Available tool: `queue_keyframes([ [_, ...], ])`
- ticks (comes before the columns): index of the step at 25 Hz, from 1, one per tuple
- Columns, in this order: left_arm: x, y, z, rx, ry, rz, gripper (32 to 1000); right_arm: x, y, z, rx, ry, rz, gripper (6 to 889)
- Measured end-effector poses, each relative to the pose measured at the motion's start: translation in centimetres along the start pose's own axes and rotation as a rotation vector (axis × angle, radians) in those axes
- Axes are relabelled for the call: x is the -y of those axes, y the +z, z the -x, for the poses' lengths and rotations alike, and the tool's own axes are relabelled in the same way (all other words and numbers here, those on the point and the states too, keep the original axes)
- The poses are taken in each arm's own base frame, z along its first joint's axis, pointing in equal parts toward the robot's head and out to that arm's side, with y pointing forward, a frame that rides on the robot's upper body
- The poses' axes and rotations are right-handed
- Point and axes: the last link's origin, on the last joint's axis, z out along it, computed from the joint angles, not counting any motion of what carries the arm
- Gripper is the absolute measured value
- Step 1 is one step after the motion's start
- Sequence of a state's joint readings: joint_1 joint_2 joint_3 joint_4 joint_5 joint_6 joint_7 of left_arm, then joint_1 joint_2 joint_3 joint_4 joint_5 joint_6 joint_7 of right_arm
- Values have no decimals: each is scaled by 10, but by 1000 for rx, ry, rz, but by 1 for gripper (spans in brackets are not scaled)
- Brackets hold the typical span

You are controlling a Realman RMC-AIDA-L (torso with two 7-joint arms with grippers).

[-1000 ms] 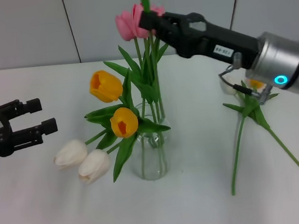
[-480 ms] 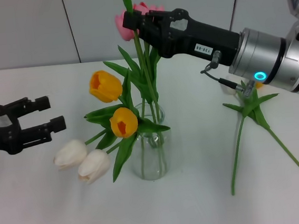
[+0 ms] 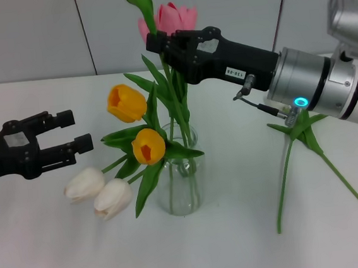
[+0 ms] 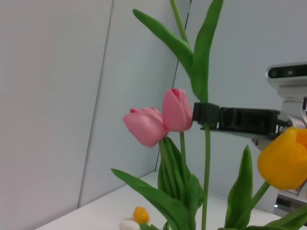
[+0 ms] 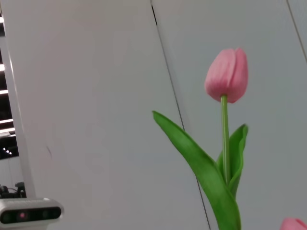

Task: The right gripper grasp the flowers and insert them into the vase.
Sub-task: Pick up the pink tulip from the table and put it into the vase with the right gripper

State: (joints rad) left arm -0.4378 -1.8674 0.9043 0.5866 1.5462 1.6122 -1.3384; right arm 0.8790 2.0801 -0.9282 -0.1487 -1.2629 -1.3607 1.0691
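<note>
The right gripper [image 3: 155,44] is pinching a tulip stem [image 3: 175,103] above the vase [image 3: 181,184]; light and bendy, it is probably best held mid-stem. The left gripper [image 3: 71,132] is waiting open beside the vase.

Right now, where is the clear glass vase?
In the head view the clear glass vase stands mid-table, below the right gripper, with two white tulip heads to its left.

A white tabletop [image 3: 51,260] is stretching across the scene, meeting a pale grey panelled wall [image 3: 23,35] behind, with thin dark vertical seams [image 3: 84,32] running down between the wall's panels.
</note>
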Motion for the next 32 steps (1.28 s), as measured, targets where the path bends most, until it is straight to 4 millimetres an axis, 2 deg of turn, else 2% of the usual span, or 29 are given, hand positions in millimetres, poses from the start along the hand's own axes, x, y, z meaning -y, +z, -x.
queue_keyframes([
  [8, -1, 3, 0, -3, -1, 5, 826, 1, -1, -15, -73, -22, -23, 39],
  [14, -2, -9, 6, 8, -22, -16, 826, -3, -8, -32, -154, -15, -9, 53],
  [26, -2, -17, 11, 14, -36, -35, 826, -7, -33, -40, -174, 17, -7, 95],
  [32, -2, -18, 11, 17, -36, -38, 826, -5, -37, -39, -173, -2, -18, 332],
])
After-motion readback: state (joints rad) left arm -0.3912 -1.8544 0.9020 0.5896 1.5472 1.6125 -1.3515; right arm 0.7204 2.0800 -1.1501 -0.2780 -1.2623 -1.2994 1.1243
